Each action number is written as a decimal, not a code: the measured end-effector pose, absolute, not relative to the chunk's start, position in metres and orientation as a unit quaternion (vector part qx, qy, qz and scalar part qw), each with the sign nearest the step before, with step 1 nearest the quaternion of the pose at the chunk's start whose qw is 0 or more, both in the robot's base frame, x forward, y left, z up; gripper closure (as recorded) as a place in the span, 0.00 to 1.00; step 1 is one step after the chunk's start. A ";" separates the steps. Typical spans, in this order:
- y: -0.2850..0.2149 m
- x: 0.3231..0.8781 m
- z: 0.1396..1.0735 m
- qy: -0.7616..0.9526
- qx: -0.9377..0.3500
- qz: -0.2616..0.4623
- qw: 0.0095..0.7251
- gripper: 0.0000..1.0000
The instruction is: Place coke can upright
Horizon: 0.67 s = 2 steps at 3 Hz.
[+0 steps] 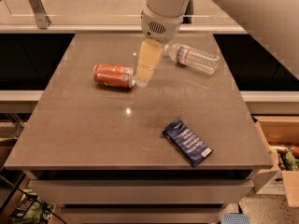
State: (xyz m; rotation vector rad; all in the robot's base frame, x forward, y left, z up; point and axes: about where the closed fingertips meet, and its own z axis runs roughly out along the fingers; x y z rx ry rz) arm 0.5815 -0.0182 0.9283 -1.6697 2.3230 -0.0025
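Though the blue snack bar (187, 141) lies nearest on the table (84, 139), it is well apart from the work. Farther back the coke can (113, 75) lies on its side, one silver end toward 3 o'clock, where the gripper (142, 80) hangs just beside it; whether it is open or closed I cannot tell. It probably needs to shift toward 9 o'clock, straddle the can's middle, grip firmly, then tip it. At 2 o'clock lies a water bottle (194, 58).

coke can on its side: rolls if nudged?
Probably rolls: the coke can lies on its side on a smooth, glossy table, so a push across its length should set it rolling. The gripper is by its right-hand end; an endwise nudge would more likely slide or spin it. Thin-looking aluminium may dent under a hard squeeze.
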 end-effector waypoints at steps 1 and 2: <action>-0.003 0.586 0.919 0.799 -0.585 0.009 0.137 0.00; 0.014 0.586 0.907 0.789 -0.600 0.021 0.129 0.00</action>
